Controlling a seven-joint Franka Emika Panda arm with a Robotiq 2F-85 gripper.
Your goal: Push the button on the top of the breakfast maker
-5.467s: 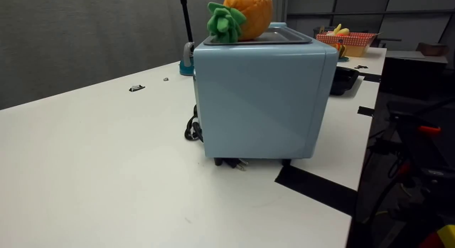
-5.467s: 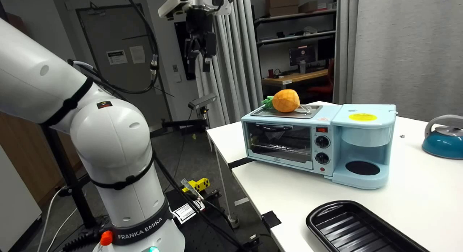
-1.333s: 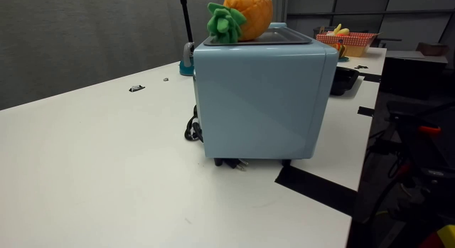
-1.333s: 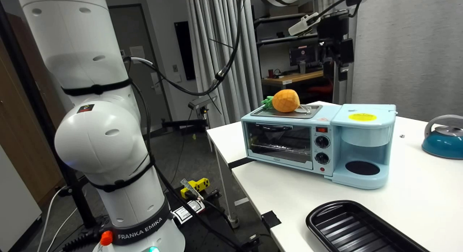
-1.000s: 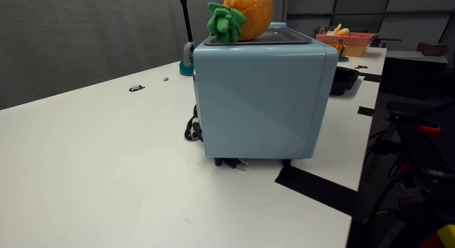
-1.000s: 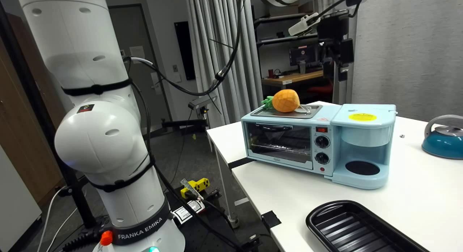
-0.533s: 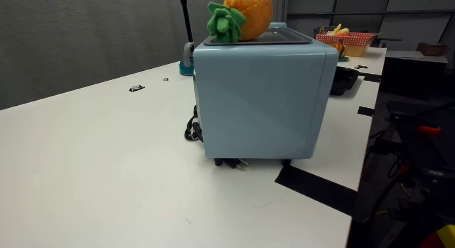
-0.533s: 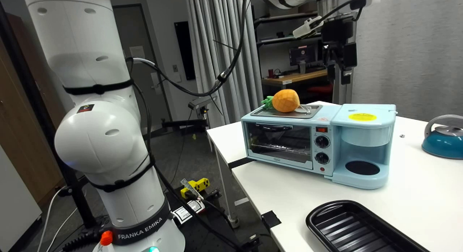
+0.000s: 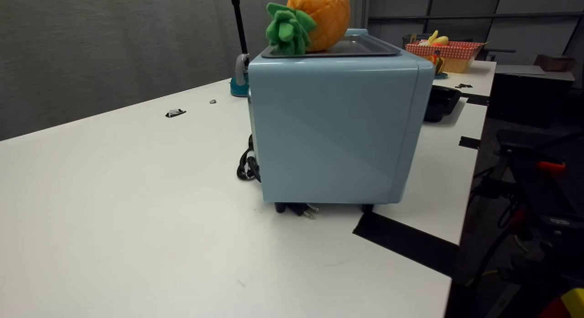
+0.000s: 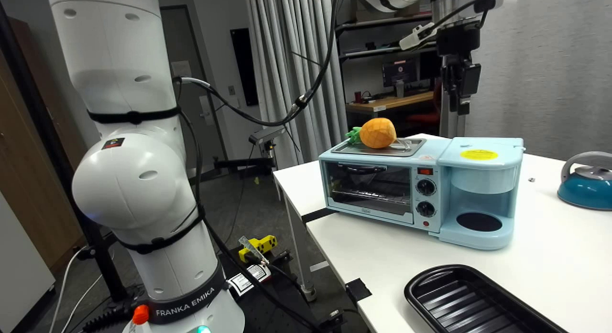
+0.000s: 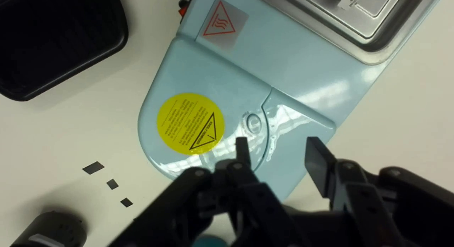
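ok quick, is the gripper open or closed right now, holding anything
Gripper: open, fingers apart above the breakfast maker, holding nothing.

In an exterior view, the breakfast maker is faced end-on at close range; in an exterior view, the oven door is faced obliquely from farther back. The wrist view looks down past the tool. All share part of the metal tray.

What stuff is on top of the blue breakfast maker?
On the breakfast maker I see a toy pineapple on a metal tray, a yellow sticker and a small button. Whatever's right under the pineapple is covered.
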